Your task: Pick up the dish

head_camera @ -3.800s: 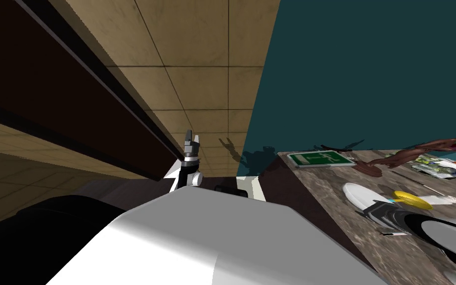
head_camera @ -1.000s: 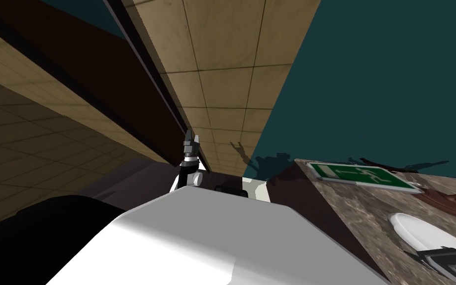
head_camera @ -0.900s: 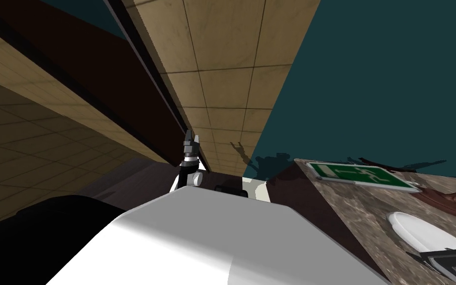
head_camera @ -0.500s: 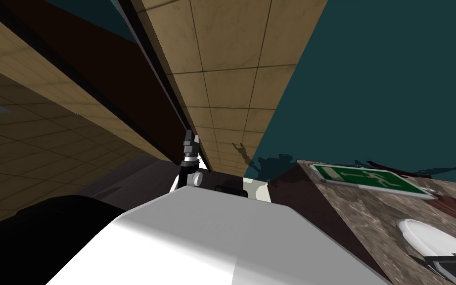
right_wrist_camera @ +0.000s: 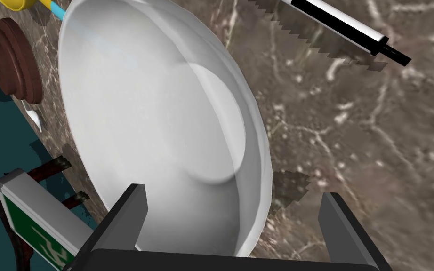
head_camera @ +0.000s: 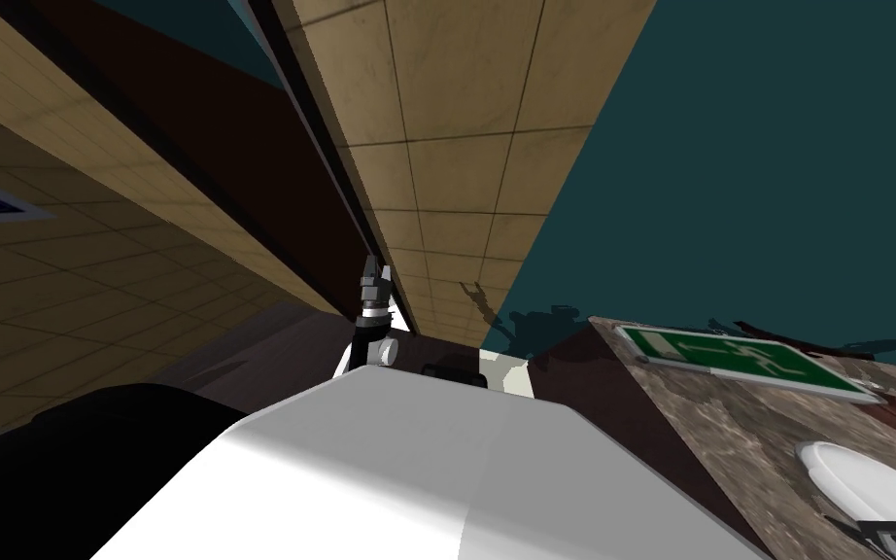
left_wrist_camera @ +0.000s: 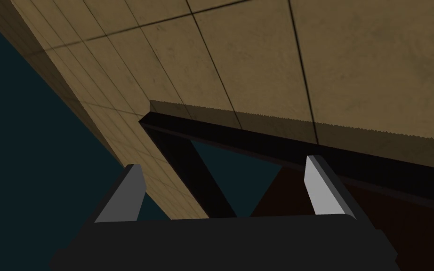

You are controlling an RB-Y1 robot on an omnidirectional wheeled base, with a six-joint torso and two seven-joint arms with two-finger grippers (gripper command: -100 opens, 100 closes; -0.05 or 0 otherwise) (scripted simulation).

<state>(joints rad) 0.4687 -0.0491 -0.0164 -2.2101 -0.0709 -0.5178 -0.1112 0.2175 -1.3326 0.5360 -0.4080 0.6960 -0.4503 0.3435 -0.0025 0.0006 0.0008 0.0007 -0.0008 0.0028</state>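
Observation:
The dish (right_wrist_camera: 164, 127) is a plain white shallow bowl lying on a brown marbled tabletop (right_wrist_camera: 362, 141). My right gripper (right_wrist_camera: 232, 211) is open and hangs close over the dish's near rim, which lies between the fingers. One finger is above the dish's inside, the other above the bare tabletop, and neither presses the rim. In the head view the dish (head_camera: 859, 478) shows at the lower right. My left gripper (head_camera: 375, 275) is raised in front of my chest, open and holding nothing (left_wrist_camera: 223, 188).
A green sign with a grey frame (head_camera: 747, 355) lies on the table's far end, beside the dish (right_wrist_camera: 37, 226). A brown round base (right_wrist_camera: 16, 61), a yellow object (right_wrist_camera: 18, 4) and a black-and-white stick (right_wrist_camera: 343, 23) lie around the dish. A teal wall backs the table.
My head camera has turned, so the table, sign and dish slid toward the picture's lower right. The right gripper stays over the dish. The left arm is unmoved.

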